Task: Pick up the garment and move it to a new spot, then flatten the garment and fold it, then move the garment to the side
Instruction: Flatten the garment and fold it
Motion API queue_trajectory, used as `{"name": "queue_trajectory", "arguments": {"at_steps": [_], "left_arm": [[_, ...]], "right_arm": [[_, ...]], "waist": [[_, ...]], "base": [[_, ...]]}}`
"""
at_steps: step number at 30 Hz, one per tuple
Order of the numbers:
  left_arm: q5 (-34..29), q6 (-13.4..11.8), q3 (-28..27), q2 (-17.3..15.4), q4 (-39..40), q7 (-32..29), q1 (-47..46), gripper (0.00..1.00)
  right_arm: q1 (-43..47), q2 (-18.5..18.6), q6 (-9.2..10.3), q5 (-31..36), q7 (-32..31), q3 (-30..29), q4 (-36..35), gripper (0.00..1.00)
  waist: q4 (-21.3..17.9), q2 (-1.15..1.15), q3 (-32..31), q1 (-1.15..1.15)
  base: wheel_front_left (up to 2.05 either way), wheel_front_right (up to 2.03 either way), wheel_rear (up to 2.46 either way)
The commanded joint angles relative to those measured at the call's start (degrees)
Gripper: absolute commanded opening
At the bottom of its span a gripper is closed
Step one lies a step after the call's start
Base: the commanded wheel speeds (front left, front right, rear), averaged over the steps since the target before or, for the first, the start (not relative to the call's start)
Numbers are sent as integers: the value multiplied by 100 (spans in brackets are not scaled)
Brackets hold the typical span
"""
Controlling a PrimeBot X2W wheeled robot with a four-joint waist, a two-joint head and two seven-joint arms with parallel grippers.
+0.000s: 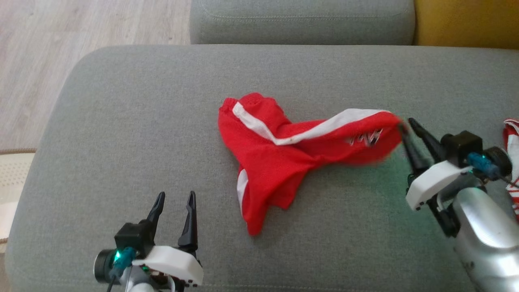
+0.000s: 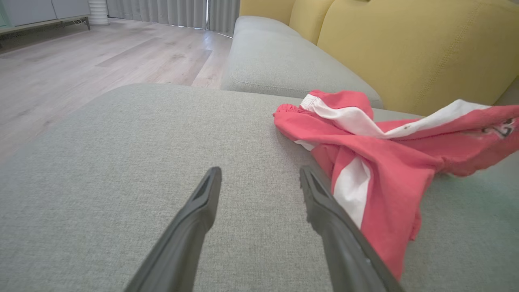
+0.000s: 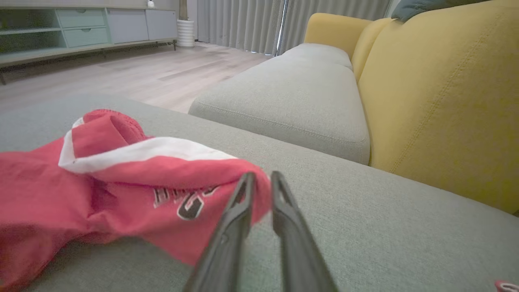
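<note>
A red garment (image 1: 284, 162) with white stripes and lettering lies crumpled on the middle of the grey cushion (image 1: 121, 121). Its right end is stretched out, lifted and blurred. My right gripper (image 1: 406, 123) is at that end, jaws parted a little. In the right wrist view the cloth's (image 3: 121, 182) edge still sits between the tips of my right gripper (image 3: 261, 175). My left gripper (image 1: 176, 195) stands open and holds nothing near the cushion's front left. In the left wrist view my left gripper (image 2: 260, 172) is just left of the garment's (image 2: 385, 162) lower flap.
Another red and white piece of cloth (image 1: 511, 138) lies at the cushion's right edge behind my right arm. A second grey cushion (image 1: 300, 20) and a yellow backrest (image 1: 466, 20) lie beyond. Wooden floor (image 1: 40, 61) drops off to the left.
</note>
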State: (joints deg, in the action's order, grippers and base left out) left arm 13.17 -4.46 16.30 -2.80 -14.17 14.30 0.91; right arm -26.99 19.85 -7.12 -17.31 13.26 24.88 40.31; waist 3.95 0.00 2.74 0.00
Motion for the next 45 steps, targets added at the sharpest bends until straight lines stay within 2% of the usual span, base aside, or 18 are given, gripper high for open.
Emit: {"name": "queue_trajectory", "arguments": {"at_steps": [1, 11, 20, 22, 28, 33, 37, 45], "left_arm": [[-50, 17, -165, -8, 162, 70, -167, 100], [-90, 102, -86, -8, 196, 70, -567, 100], [-112, 282, -66, -8, -201, 70, -1800, 100], [-141, 378, -97, -8, -566, 70, -2332, 100], [-123, 547, -169, -64, -1524, 70, -3134, 100], [-205, 557, -191, -252, -2432, -9, -3723, 100], [-225, 561, -184, -361, -2982, -86, -3994, 100], [-123, 666, -138, -323, -3636, -59, -4199, 100]], "right_arm": [[78, -80, -36, 87, 117, -68, -150, 100], [455, -782, -36, 587, 171, -1113, -670, 100], [534, -1221, -36, 841, 173, -1298, -1090, 100], [529, -1298, -36, 865, 173, -1283, -1169, 100], [537, -1390, -36, 896, 174, -1300, -1247, 100], [510, -1465, -36, 847, 174, -1336, -1258, 100], [511, -1504, -36, 839, 174, -1376, -1305, 100], [539, -1550, -36, 880, 174, -1426, -1350, 100]], "waist": [[-17, 0, -20, 0], [-268, 0, 213, 0], [-715, 0, 637, 0], [-879, 0, 764, 0], [-1121, 0, 925, 0], [-1319, 0, 1078, 0], [-1396, 0, 1177, 0], [-1364, 0, 1275, 0]], "base": [[0, 0, 0], [0, 0, 0], [0, 0, 0], [0, 0, 0], [0, 0, 0], [0, 0, 0], [0, 0, 0], [0, 0, 0]]}}
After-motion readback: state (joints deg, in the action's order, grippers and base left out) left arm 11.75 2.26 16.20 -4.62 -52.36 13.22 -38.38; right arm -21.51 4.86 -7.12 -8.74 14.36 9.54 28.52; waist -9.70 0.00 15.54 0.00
